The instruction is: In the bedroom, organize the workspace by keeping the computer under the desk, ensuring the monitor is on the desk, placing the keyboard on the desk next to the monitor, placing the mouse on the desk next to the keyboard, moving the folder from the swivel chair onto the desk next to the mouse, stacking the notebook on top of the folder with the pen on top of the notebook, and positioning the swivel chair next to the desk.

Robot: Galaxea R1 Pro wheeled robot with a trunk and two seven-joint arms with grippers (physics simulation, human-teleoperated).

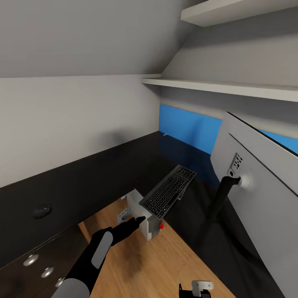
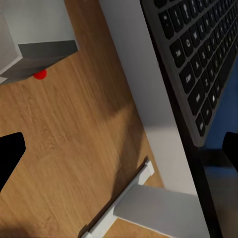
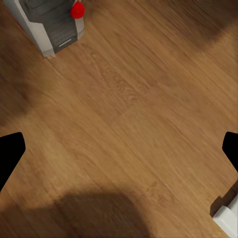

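One keyboard (image 1: 168,191), one mouse (image 1: 42,211), one monitor (image 1: 265,190), one computer (image 1: 142,215).
Keyboard is lying on the black surface (image 1: 82,182) close to its edge; monitor cut off; left tool (image 1: 138,219) spread wide, right tool (image 3: 119,148) also released.

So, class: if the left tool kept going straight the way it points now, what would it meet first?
Most likely the wood floor: the left tool points down at it, beside the desk. Depth is unclear, so contact is a guess.

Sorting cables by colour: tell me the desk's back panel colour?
Bright blue back panel, best seen in the head view.
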